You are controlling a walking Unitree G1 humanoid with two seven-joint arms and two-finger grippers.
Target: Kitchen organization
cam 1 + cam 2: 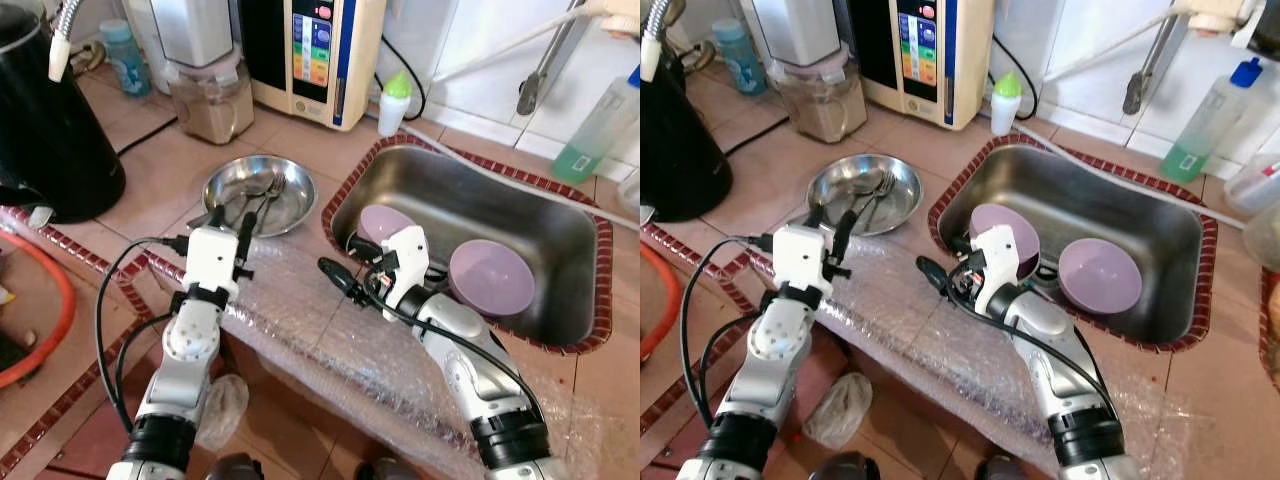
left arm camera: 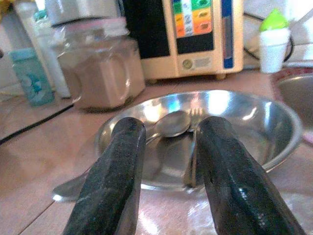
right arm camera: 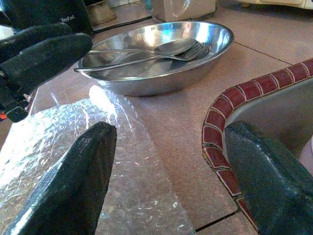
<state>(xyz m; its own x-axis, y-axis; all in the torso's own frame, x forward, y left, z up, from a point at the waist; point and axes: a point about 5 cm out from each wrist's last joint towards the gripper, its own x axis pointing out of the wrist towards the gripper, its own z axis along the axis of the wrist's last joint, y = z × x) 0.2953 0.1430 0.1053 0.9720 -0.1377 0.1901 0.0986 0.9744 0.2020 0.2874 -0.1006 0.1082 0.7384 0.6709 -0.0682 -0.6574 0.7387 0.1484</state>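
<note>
Hovering just short of the steel dish [image 1: 259, 194], my left gripper [image 1: 230, 222] is holding its two black fingers [image 2: 113, 181] spread apart, with nothing between them. Straight ahead of those fingertips, a spoon [image 2: 171, 123] and a fork [image 2: 194, 147] are lying together in the dish, handles slanting toward me, the spoon's bowl on the far side. Beneath my wrist a sheet of bubble wrap [image 1: 300, 320] is covering the tiled counter edge.

My right gripper [image 1: 345, 278] is also open and empty, pointing across toward the dish from beside the sink [image 1: 570, 330], just over the red-tiled rim. Beyond it, down in the basin, two purple bowls [image 1: 490, 277] are sitting, one partly hidden behind my right wrist.

I am judging the step in hand to be picking the cutlery out of the dish with the left gripper. To do it well, I am thinking of lowering over the near rim and straddling one handle only, closing across its narrow side rather than along it, since thin polished steel will likely slip or pivot. The dish is shallow and light-looking, so pressing down on its rim could tip or slide it. Keeping my right arm clear of the left one's path also matters, as the two are close.
</note>
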